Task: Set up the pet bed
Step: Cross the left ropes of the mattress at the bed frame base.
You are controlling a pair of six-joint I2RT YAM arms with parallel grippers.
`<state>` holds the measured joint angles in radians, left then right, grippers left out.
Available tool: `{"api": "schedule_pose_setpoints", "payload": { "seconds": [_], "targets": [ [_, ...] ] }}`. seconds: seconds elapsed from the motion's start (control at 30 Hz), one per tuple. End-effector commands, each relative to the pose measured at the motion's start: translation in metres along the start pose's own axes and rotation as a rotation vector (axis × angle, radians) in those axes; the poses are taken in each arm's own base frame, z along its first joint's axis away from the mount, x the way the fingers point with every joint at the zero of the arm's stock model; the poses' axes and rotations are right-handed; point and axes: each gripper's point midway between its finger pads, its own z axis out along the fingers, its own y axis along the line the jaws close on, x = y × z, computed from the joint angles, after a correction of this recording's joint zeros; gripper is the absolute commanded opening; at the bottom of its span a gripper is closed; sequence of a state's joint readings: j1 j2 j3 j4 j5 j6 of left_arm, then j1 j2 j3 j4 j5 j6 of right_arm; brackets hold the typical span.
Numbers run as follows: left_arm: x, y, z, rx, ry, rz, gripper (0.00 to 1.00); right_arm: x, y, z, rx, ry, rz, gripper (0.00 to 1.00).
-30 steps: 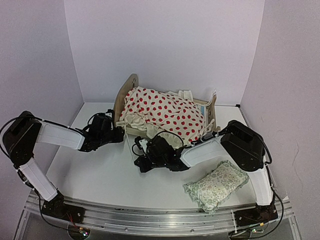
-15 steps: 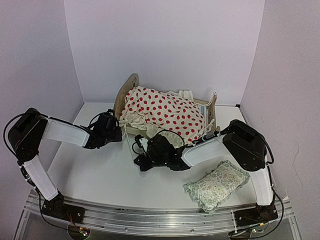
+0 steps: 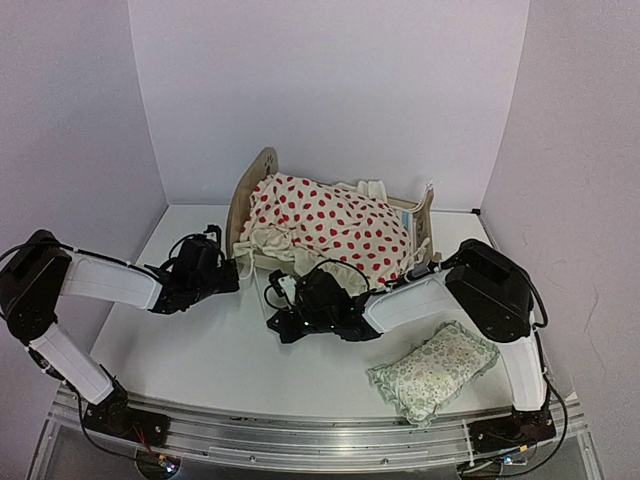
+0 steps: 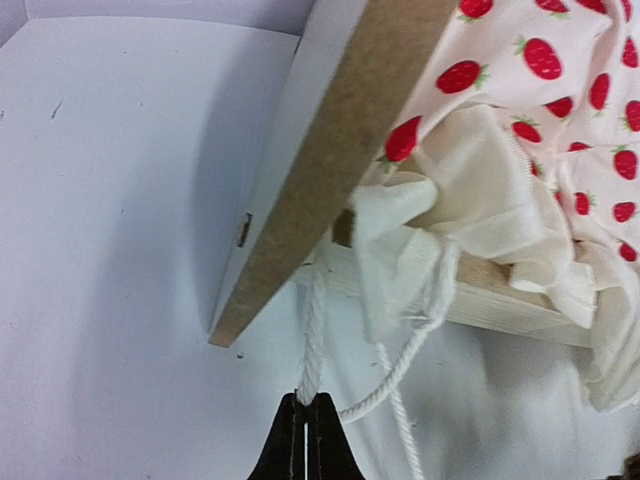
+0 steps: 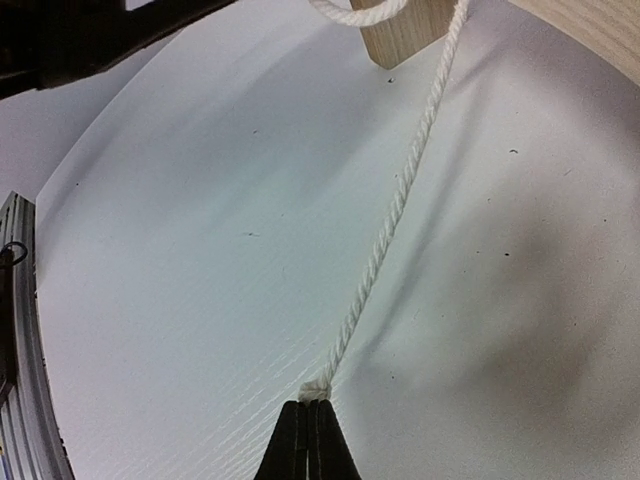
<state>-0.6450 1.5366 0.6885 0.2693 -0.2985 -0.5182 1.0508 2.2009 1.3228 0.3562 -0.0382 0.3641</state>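
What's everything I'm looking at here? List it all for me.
pet bed: one, light wood, far middle of the table
cushion: one, cream with red dots, heaped on the bed
pillow: one, green floral, table's near right
cord: two strands, white, at the bed's near-left corner
table: one, white, under everything
left arm: one, black and white, jaws shut on a cord strand
right arm: one, black and white, jaws shut on the other strand
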Motion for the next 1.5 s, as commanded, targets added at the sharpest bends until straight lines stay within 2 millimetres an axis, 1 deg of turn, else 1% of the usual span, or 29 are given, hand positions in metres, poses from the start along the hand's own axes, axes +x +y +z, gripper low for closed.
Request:
{"api": "schedule_pose_setpoints", "payload": {
  "seconds": [0.0, 0.1, 0.3, 0.43, 0.5, 0.57, 0.67, 0.73, 0.8, 0.83, 0.87, 0.9, 0.97, 1.0, 1.03, 1.07, 1.1, 1.13, 1.2, 1.27, 1.3, 1.4, 1.47],
  "targets": [
    [0.005, -0.020, -0.024, 0.107, -0.006, -0.090, 0.00, -0.018, 0.024, -0.013, -0.069, -0.022, -0.011, 0.00],
    [0.017, -0.023, -0.036, 0.126, 0.010, -0.123, 0.00, -0.019, 0.025, -0.014, -0.071, -0.024, -0.012, 0.00],
    [0.045, -0.020, -0.056, 0.161, 0.059, -0.255, 0.00, -0.021, 0.026, -0.017, -0.070, -0.026, -0.016, 0.00],
    [0.053, -0.026, -0.067, 0.199, 0.091, -0.371, 0.04, -0.024, 0.025, -0.018, -0.069, -0.030, -0.017, 0.00],
    [0.055, -0.033, -0.071, 0.213, 0.115, -0.414, 0.07, -0.024, 0.024, -0.018, -0.071, -0.029, -0.010, 0.00],
    [0.058, -0.042, -0.076, 0.243, 0.146, -0.415, 0.10, -0.025, 0.025, -0.019, -0.077, -0.028, -0.008, 0.00],
    [0.061, -0.036, -0.082, 0.199, 0.173, -0.426, 0.11, -0.023, 0.026, -0.020, -0.080, -0.023, -0.005, 0.00],
    [0.068, -0.029, -0.091, 0.210, 0.179, -0.485, 0.10, -0.023, 0.026, -0.020, -0.082, -0.022, -0.006, 0.00],
    [0.070, -0.031, -0.100, 0.276, 0.175, -0.575, 0.10, -0.022, 0.026, -0.020, -0.081, -0.021, -0.009, 0.00],
    [0.071, -0.031, -0.104, 0.288, 0.177, -0.593, 0.10, -0.022, 0.025, -0.019, -0.079, -0.021, -0.009, 0.00],
    [0.069, -0.030, -0.107, 0.289, 0.172, -0.592, 0.11, -0.022, 0.024, -0.019, -0.077, -0.021, -0.009, 0.00],
    [0.063, -0.028, -0.108, 0.265, 0.152, -0.556, 0.13, -0.022, 0.023, -0.020, -0.077, -0.021, -0.009, 0.00],
    [0.046, -0.024, -0.110, 0.220, 0.088, -0.429, 0.24, -0.022, 0.024, -0.020, -0.079, -0.021, -0.009, 0.00],
    [0.034, -0.030, -0.112, 0.230, 0.050, -0.344, 0.31, -0.022, 0.024, -0.020, -0.080, -0.020, -0.008, 0.00],
    [0.026, -0.034, -0.111, 0.230, 0.019, -0.237, 0.39, -0.022, 0.023, -0.019, -0.081, -0.018, -0.006, 0.00],
    [0.016, -0.039, -0.109, 0.228, -0.009, -0.180, 0.44, -0.022, 0.024, -0.019, -0.083, -0.018, -0.006, 0.00],
    [0.009, -0.042, -0.104, 0.208, -0.027, -0.101, 0.49, -0.022, 0.024, -0.019, -0.084, -0.018, -0.004, 0.00],
    [0.006, -0.042, -0.096, 0.160, -0.033, -0.037, 0.51, -0.022, 0.024, -0.019, -0.083, -0.018, -0.001, 0.00],
    [0.005, -0.045, -0.077, 0.094, -0.022, 0.070, 0.54, -0.022, 0.024, -0.020, -0.083, -0.018, 0.001, 0.00],
    [0.008, -0.047, -0.059, 0.035, -0.003, 0.137, 0.54, -0.021, 0.023, -0.020, -0.080, -0.017, 0.002, 0.00],
    [0.004, -0.050, -0.053, 0.020, -0.009, 0.155, 0.54, -0.021, 0.023, -0.021, -0.079, -0.017, 0.002, 0.00],
    [-0.002, -0.046, -0.036, -0.071, -0.027, 0.197, 0.50, -0.021, 0.023, -0.023, -0.076, -0.019, 0.002, 0.00],
    [-0.006, -0.043, -0.031, -0.127, -0.029, 0.212, 0.46, -0.020, 0.022, -0.024, -0.075, -0.017, 0.000, 0.00]
  ]
}}
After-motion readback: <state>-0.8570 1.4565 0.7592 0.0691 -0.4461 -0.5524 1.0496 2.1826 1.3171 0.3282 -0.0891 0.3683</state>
